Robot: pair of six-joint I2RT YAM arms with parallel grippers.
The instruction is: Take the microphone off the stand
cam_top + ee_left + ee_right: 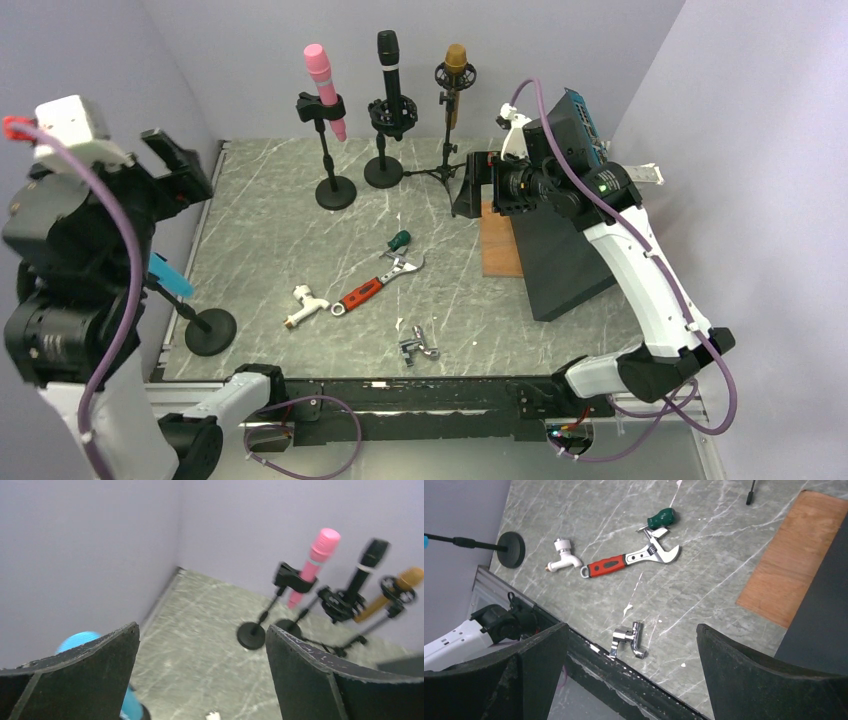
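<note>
A blue microphone [172,275] sits tilted in a stand with a round black base [210,331] at the near left; the left arm hides its upper end. My left gripper [176,166] hangs open above it with nothing between its fingers. In the left wrist view, the blue microphone head [79,639] shows behind the left finger of that gripper [201,630]. At the back stand a pink microphone [325,88], a black microphone [390,75] and a gold microphone [456,75], each in its own stand. My right gripper [472,186] is open and empty, high at the right.
A red-handled wrench [380,282], a green-handled screwdriver [398,241], a white tap [303,306] and a chrome tap [417,344] lie mid-table. A wooden board [498,240] and a dark sloping box [562,262] are on the right. Purple walls enclose the table.
</note>
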